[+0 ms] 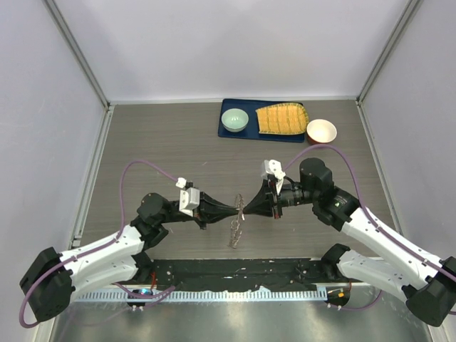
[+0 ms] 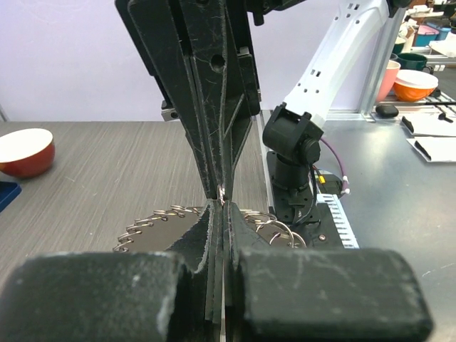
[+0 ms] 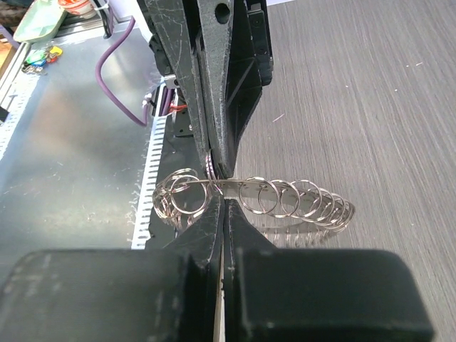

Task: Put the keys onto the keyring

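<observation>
Centrally, over the grey desk (image 1: 164,142), two arms meet tip to tip: one left arm (image 1: 107,256) and one right arm (image 1: 370,228). The left hand (image 1: 229,208) and the right hand (image 1: 249,207) each have two fingers, pressed together with no gap showing. Both wrist views show the fingertips pinching the same short stretch of the band of the keyring (image 1: 236,226) from opposite sides.

One keyring is present. It hangs edge-on between the two hands, in the near middle of the desk, and is fringed all round with small silver loops. These loops are too closely packed to count. Whether its lower edge touches the desk cannot be told. No single key can be made out among the loops in any view.

At the far edge of the desk lies one dark blue tray (image 1: 231,135). It carries one pale green bowl (image 1: 234,120) and one ridged yellow item (image 1: 282,119), side by side. One red bowl with a white inside (image 1: 321,131) stands just beside the tray on its right, which makes two bowls.
</observation>
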Robot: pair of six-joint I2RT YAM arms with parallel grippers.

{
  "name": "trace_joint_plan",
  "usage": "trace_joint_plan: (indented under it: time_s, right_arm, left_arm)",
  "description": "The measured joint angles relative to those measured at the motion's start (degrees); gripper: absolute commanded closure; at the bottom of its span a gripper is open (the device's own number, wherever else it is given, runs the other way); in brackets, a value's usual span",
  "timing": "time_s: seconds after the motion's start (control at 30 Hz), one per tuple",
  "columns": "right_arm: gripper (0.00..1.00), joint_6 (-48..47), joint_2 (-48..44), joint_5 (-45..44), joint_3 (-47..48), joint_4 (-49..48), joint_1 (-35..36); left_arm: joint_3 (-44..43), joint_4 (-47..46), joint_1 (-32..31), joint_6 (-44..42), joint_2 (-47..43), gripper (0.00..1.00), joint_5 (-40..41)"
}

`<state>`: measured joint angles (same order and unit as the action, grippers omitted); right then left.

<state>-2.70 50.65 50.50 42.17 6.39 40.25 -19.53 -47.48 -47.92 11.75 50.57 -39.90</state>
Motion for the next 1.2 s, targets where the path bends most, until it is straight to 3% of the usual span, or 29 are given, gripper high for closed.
trace_joint_plan:
  time_s: [0.53, 0.77, 0.93, 1.2]
  right_arm:
    - [0.99, 0.90, 3.26, 2.10, 0.85, 2.97, 0.39]
    - [0.78, 0.66, 4.22, -5.73, 1.42, 5.31, 4.09]
    - [0.76, -1.03, 1.88, -12.76, 2.16, 6.91, 4.96]
    - [0.65, -3.04, -2.82, -24.63, 3.32, 9.18, 5.42]
  left_arm:
    - [-0.72, -8.46, 0.26, 3.06, 7.48, 1.00, -5.33]
    - [-0.79, -12.33, -0.42, 4.37, 10.21, 1.00, -4.94]
    - [-0.28, -12.61, -1.16, 3.69, 9.44, 1.00, -0.98]
    - [1.97, -8.83, -1.88, 0.96, 5.77, 1.00, 5.09]
